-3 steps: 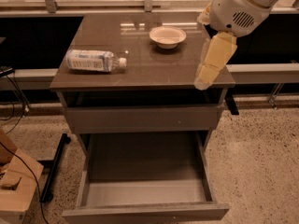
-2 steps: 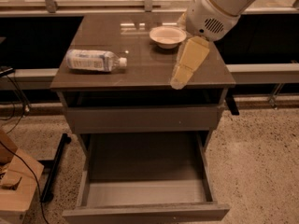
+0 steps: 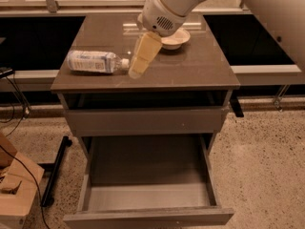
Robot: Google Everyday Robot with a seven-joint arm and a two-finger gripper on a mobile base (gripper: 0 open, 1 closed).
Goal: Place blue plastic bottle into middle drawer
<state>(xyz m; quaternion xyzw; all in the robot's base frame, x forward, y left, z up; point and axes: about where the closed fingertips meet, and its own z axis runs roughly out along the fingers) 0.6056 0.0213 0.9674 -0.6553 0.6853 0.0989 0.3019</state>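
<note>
The blue plastic bottle (image 3: 95,62) lies on its side at the left of the brown tabletop (image 3: 200,70), white cap pointing right. My gripper (image 3: 138,66) hangs from the white arm above the tabletop, its cream fingers pointing down-left, the tips just right of the bottle's cap. It holds nothing. The middle drawer (image 3: 147,194) is pulled out wide open below the table, its grey floor bare.
A round cream bowl (image 3: 174,38) sits at the back right of the tabletop, partly behind my arm. A flat shut drawer front (image 3: 143,120) is just under the tabletop. A cardboard box (image 3: 14,190) and a black bar stand on the floor at left.
My gripper has swept left across the tabletop, from the right edge near the bowl to just beside the bottle's cap. The bottle and drawer have not moved.
</note>
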